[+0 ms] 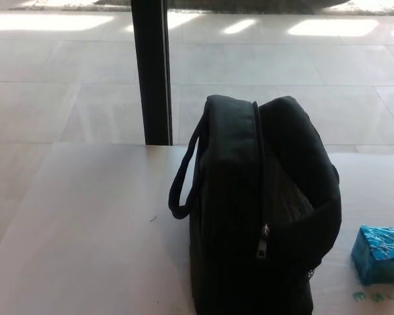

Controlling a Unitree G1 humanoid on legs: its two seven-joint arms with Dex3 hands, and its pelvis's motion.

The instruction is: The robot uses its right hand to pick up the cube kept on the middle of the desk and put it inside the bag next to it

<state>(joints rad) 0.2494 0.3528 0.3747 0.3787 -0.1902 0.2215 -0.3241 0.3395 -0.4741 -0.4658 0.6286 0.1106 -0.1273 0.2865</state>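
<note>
Pale floor tiles (pixel 65 98) stretched beyond the desk (pixel 85 223), crossed by bright patches of light, with a dark upright post (pixel 152 72) rising behind the desk's far edge. We saw neither of the robot's hands anywhere in the picture, so we could not tell whether the right one was released, clenched or grasping, and we had no hand to place things against. The blue cube (pixel 380 254) sat on the desk at the right edge of the view, just beside the black bag (pixel 262 216) and apart from it. The bag stood upright, its zip (pixel 264 246) running down the front and its top gaping open toward the cube's side; a carry handle (pixel 184 177) looped off its left face.

We judged the task not yet begun: the reach was the step ahead. The right hand would need to come in from the right, open, close on the cube, then lift it over the bag's open mouth.

We could read no brand or label; some faint greenish marks (pixel 374 296) lay on the desk below the cube, too blurred to make out.
</note>
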